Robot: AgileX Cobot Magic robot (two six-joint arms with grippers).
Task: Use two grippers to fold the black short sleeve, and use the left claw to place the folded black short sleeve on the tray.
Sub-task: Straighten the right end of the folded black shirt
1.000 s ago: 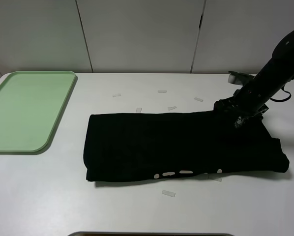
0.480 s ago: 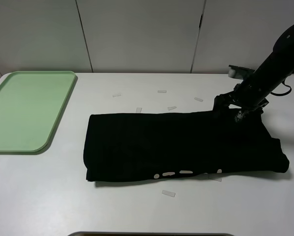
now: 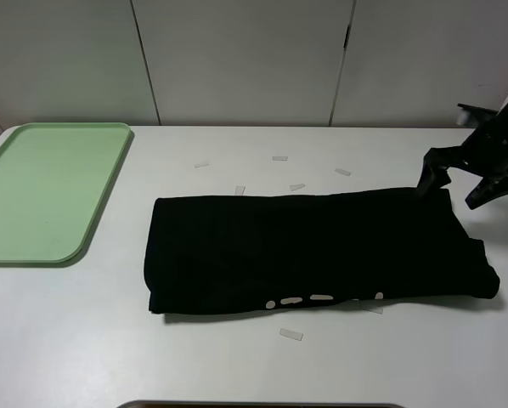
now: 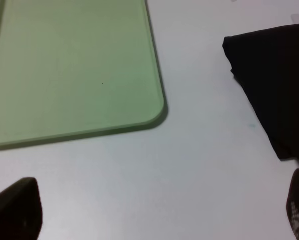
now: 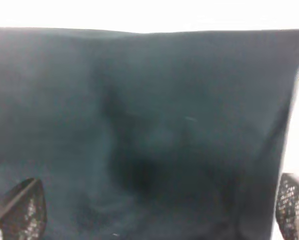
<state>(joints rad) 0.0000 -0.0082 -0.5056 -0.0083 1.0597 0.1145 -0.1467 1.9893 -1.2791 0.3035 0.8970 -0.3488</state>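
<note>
High view: black short sleeve [image 3: 313, 251] folded flat mid-table [image 3: 237, 365]. Tray [image 3: 33, 191] at left edge, bare table between. Right hand [image 3: 458, 182] hovers at garment's far right corner, fingers apart, empty.
Left wrist view: left hand [image 4: 157, 215] fingers apart, empty, over bare table between tray corner and garment edge.
Right wrist view: garment fills view between spread fingers.

The right gripper [image 3: 448, 194] has moved away to the right. Before, it was above the far right corner of the black short sleeve [image 3: 313, 251]. Now it is just past that corner, near the picture's edge, with its jaws spread wide. It may have lifted a little, but that is hard to tell.
</note>
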